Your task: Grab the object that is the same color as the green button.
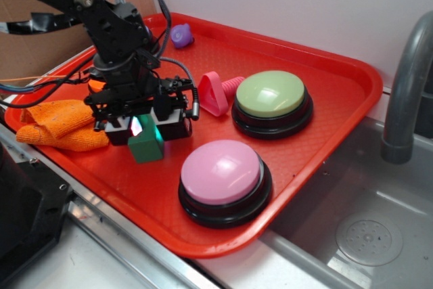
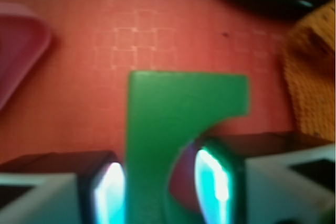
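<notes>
The object, a small dark green block [image 1: 145, 147] with a curved notch, rests on the red tray [image 1: 325, 133] at its front left. My gripper [image 1: 145, 126] points down onto it. In the wrist view the block [image 2: 173, 124] fills the middle, and my gripper [image 2: 160, 192] is closing on its narrow neck. The left pad [image 2: 110, 190] lies against the flat side and the right pad [image 2: 212, 184] sits inside the notch. The pale green button [image 1: 270, 94] on its black base stands at the tray's right rear, well away from the gripper.
A pink domed button [image 1: 222, 172] stands front right of the block. A pink triangular piece [image 1: 214, 94] and a ridged pink peg [image 1: 234, 84] lie behind it. An orange cloth [image 1: 57, 125] lies left, a purple toy [image 1: 180, 34] at the back. A sink and grey faucet [image 1: 406, 86] are right.
</notes>
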Controlling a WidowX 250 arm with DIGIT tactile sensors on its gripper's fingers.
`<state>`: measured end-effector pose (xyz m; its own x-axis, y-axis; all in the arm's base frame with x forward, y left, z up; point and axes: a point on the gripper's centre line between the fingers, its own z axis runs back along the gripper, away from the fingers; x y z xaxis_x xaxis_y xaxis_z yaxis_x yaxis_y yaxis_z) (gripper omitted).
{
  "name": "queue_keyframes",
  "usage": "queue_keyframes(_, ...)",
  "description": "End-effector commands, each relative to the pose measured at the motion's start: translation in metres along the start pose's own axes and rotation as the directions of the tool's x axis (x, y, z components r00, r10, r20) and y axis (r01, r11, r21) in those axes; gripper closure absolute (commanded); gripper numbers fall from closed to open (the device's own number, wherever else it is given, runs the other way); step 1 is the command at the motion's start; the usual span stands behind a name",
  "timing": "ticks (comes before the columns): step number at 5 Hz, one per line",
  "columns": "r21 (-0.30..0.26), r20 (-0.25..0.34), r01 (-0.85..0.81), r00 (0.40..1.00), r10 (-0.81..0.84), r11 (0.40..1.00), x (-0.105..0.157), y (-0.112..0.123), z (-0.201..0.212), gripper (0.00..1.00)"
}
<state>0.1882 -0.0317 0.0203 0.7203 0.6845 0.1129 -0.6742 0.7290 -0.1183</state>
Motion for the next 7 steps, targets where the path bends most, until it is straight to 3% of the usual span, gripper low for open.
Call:
queue_keyframes(1,-0.006,0.005,0.097,0.995,-0.097,0.995,0.014,-0.002,0.020,1.00)
queue_keyframes(2,0.023,-0.038,0.208,0.978,-0.207,0.978,0.028,-0.002,0.047,1.00)
queue_keyframes(3,-0.020,-0.086,0.349,0.933,-0.350,0.937,0.052,-0.003,0.083,1.00)
queue_keyframes(4,-0.153,-0.110,0.446,0.879,-0.464,0.882,0.075,-0.005,0.108,1.00)
queue_keyframes(6,-0.112,-0.032,0.574,0.814,-0.581,0.811,0.101,-0.009,0.150,1.00)
queue_keyframes(7,-0.130,0.011,0.532,0.845,-0.535,0.837,0.098,-0.004,0.152,1.00)
